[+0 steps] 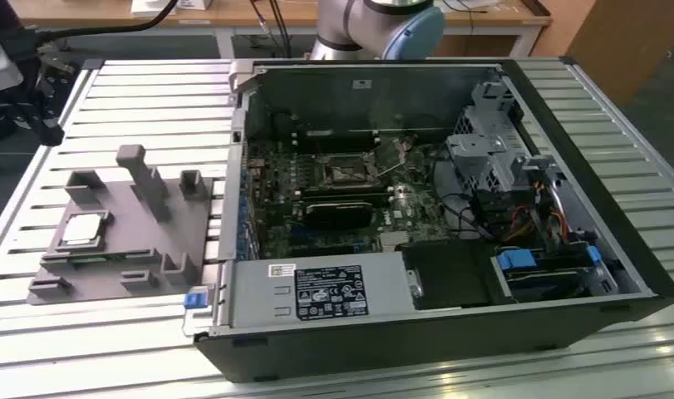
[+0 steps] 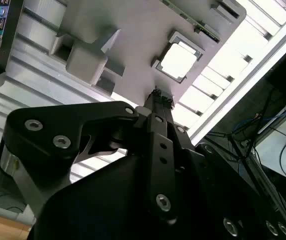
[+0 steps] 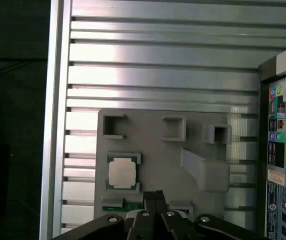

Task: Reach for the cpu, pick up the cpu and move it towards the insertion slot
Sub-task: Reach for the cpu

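Jaws, pressed together and empty, hover over the grey fixture [image 3: 158, 150], the cpu [image 3: 122, 173] lying in its recess just ahead of their tips, untouched; descending without spreading, they would likely strike its lid or the recess walls.

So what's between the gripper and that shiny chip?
Only bare grey fixture plate separates the gripper from the cpu, in the first wrist view.
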